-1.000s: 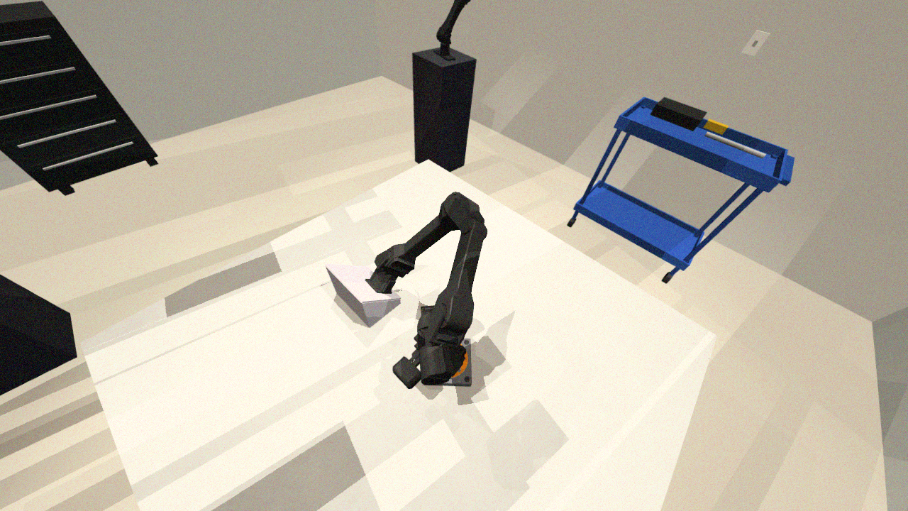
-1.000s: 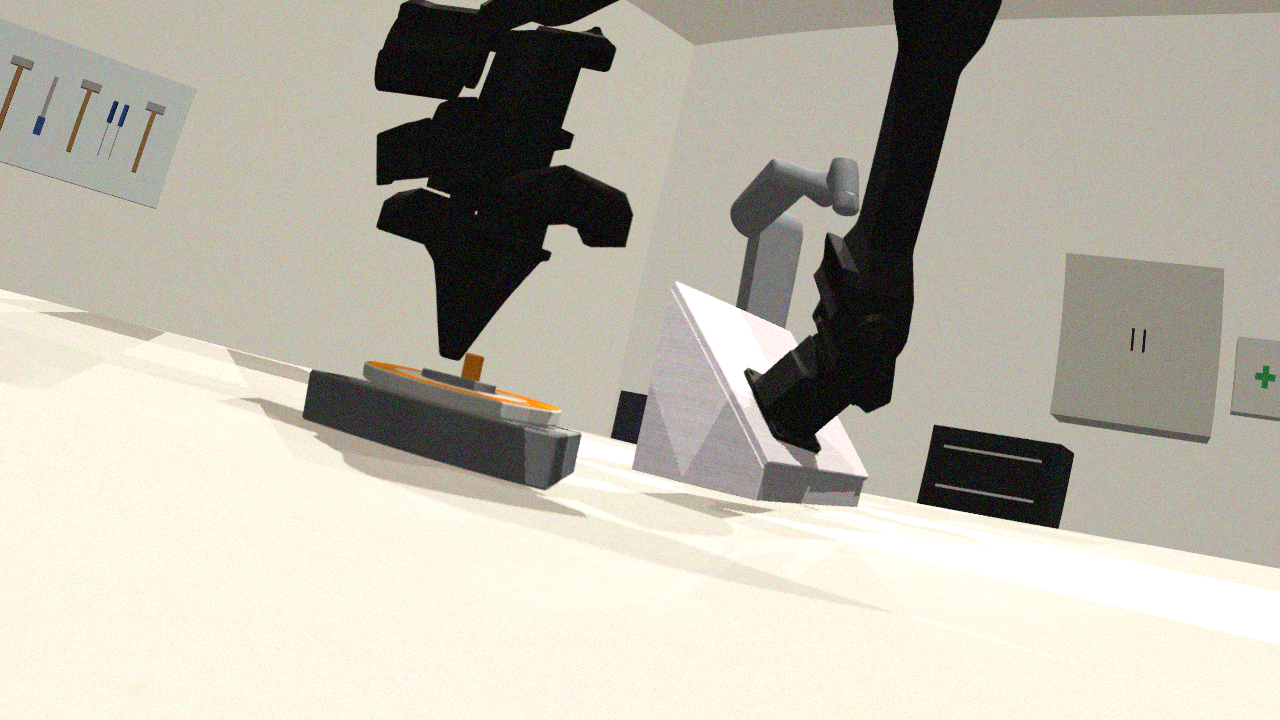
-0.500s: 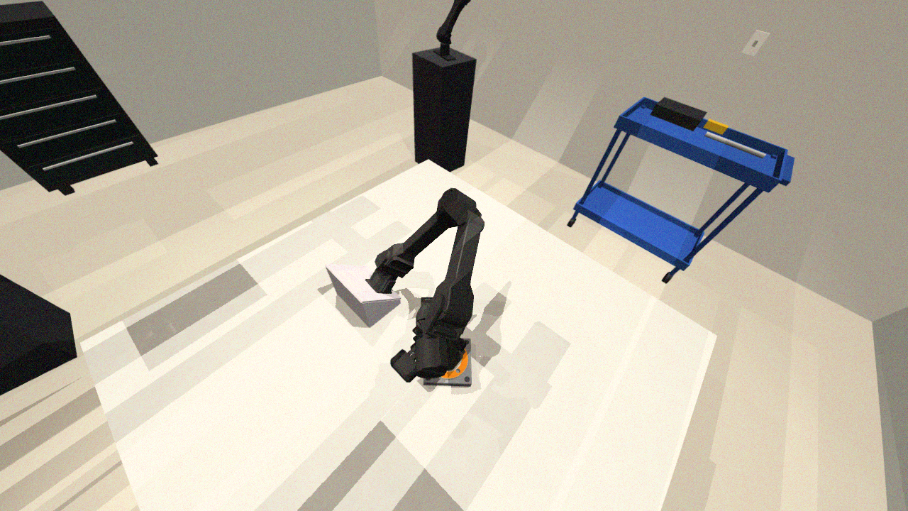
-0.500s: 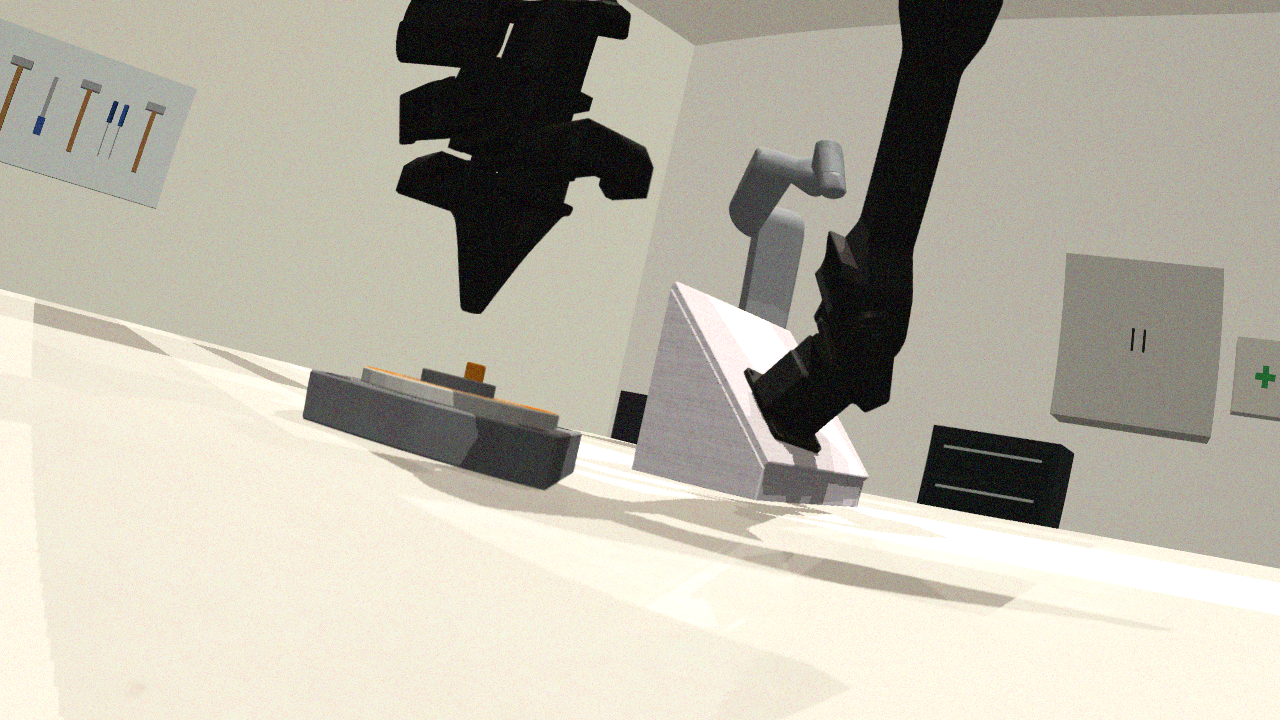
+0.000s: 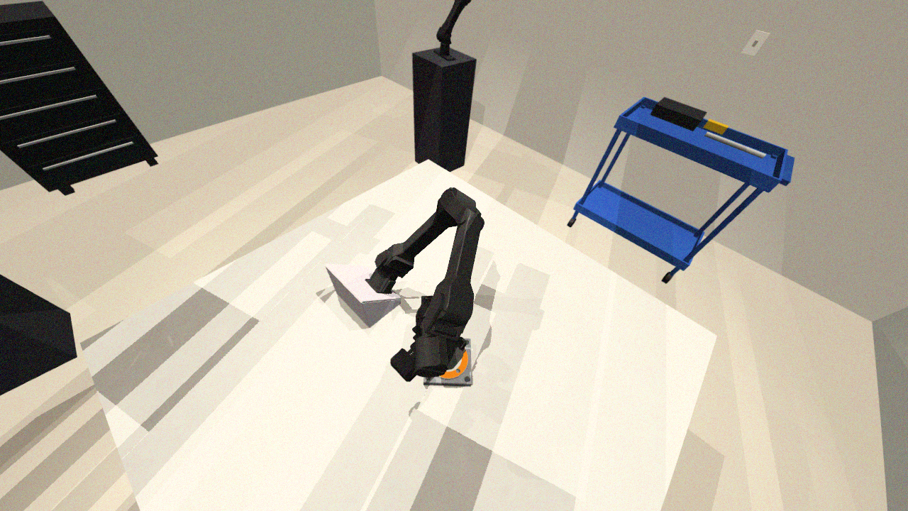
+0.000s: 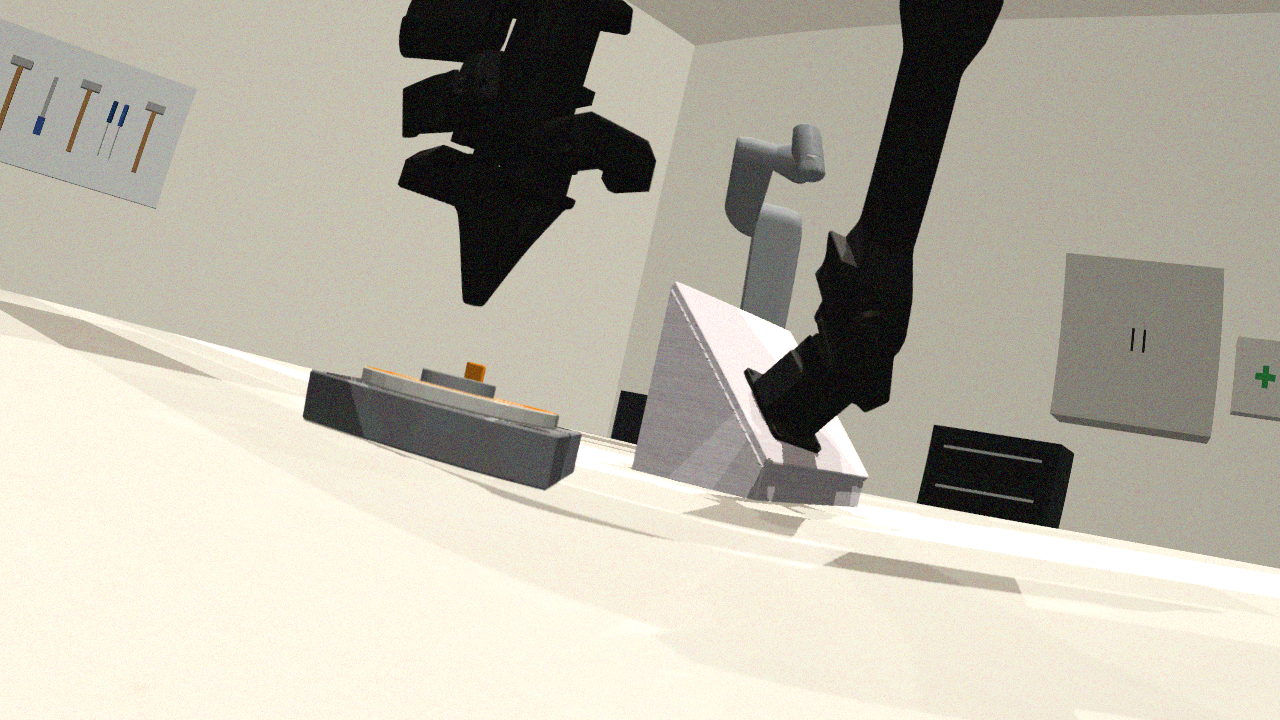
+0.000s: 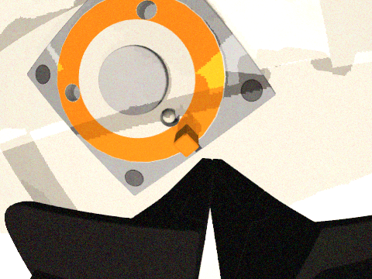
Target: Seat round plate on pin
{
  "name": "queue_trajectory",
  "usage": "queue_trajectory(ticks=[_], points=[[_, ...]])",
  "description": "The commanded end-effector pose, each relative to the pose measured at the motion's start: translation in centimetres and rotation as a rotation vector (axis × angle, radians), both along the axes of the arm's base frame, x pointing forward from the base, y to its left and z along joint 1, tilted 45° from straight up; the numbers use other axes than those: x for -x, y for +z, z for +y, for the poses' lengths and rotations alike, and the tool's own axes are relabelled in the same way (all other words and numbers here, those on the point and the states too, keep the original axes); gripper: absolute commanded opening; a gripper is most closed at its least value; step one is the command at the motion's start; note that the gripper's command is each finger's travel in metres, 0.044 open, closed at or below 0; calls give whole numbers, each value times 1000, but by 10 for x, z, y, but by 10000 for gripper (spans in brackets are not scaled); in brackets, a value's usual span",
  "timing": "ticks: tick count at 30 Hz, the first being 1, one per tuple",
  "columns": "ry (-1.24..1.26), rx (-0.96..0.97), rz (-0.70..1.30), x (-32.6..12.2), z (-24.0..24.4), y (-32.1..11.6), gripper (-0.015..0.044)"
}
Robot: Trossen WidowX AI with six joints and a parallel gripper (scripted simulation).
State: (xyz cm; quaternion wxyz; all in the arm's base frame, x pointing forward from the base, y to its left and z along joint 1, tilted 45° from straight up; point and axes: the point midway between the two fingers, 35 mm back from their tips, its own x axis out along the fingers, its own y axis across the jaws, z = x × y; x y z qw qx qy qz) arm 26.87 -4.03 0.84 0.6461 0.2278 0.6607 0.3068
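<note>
Wrist view shows the plate [image 7: 141, 76] flat on the base [image 7: 247, 89], pin [image 7: 169, 117] in the hole beside the tab [image 7: 187, 142]; the gripper [image 7: 211, 212], pinched closed on nothing, hangs above the tab, untouching. Best withdraw straight up, avoiding the tab

Open air lay between the black closed gripper [image 6: 474, 291] and the orange round plate [image 6: 465, 394], while a white wedge-shaped block [image 6: 707, 394] stood at three o'clock.

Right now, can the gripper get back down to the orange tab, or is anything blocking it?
Probably yes. The shut gripper hangs above the orange tab with open air between, touching nothing.
</note>
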Motion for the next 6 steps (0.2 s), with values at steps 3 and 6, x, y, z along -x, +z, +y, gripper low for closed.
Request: queue_trajectory(ticks=[3,6], points=[[-4,0,1,0,0,0,0],[-4,0,1,0,0,0,0]])
